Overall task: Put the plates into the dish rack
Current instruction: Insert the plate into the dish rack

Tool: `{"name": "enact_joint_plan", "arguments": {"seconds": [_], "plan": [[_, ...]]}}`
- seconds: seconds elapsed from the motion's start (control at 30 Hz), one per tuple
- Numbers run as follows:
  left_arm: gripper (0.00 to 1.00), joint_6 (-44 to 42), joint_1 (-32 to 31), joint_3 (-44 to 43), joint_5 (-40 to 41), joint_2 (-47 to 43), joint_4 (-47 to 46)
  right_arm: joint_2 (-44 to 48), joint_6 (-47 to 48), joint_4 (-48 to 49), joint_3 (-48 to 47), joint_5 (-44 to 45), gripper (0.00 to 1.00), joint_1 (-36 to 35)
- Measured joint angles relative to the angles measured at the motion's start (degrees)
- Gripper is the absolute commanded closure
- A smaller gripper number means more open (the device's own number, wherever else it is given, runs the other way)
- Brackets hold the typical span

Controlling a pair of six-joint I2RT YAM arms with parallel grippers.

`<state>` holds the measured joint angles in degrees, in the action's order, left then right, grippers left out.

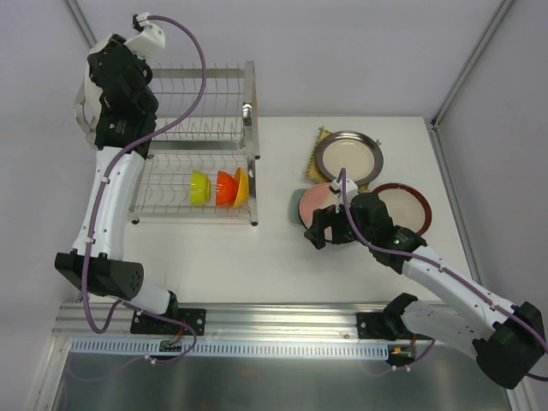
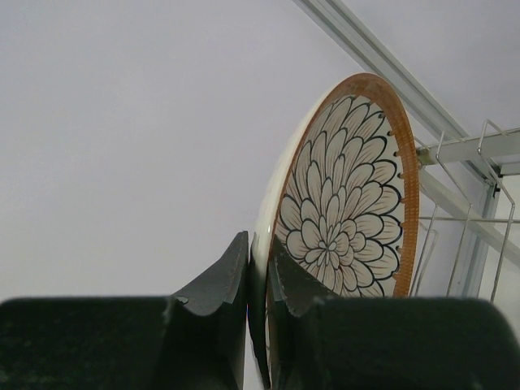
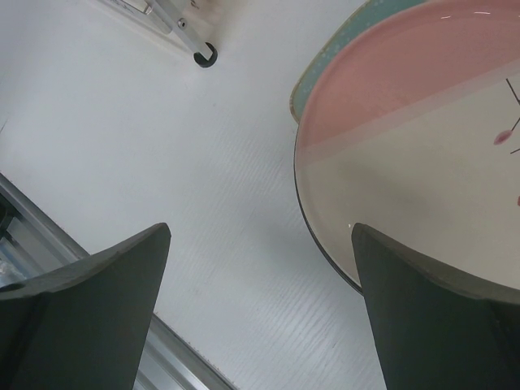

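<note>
One petal-pattern plate [image 2: 349,195] pinched in left gripper [image 2: 258,248] beside dish rack [image 2: 479,215]; right gripper [image 3: 260,230] gapes at pink plate [image 3: 422,122]'s edge.

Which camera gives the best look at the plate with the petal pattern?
The left wrist view: the petal-pattern plate shows upright and close, its brown rim and flower design clear, clamped in the left gripper. The top external view hides nearly all of it behind the left arm. The right wrist view does not show it.
</note>
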<state>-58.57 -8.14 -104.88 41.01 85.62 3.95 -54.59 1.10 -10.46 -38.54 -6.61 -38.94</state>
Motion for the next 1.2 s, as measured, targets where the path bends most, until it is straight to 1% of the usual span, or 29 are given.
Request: {"name": "enact_joint_plan", "arguments": {"seconds": [0.4,0.6,0.9,1.2], "plan": [[0.98,1.53,0.35,-2.12,-0.61,0.0,1.66,-0.02,0.04,0.02,0.0,0.2,0.0,0.0],[1.0,2.95,0.24,-2.97,-1.33,0.13,2.73,-0.02,0.04,0.02,0.0,0.2,0.0,0.0],[1.0,3.32,0.24,-1.7,-1.27,0.17,2.71,-0.02,0.04,0.02,0.0,0.2,0.01,0.0],[0.98,2.16,0.24,-0.61,-0.44,0.22,2.49,-0.02,0.04,0.02,0.0,0.2,0.01,0.0]]}}
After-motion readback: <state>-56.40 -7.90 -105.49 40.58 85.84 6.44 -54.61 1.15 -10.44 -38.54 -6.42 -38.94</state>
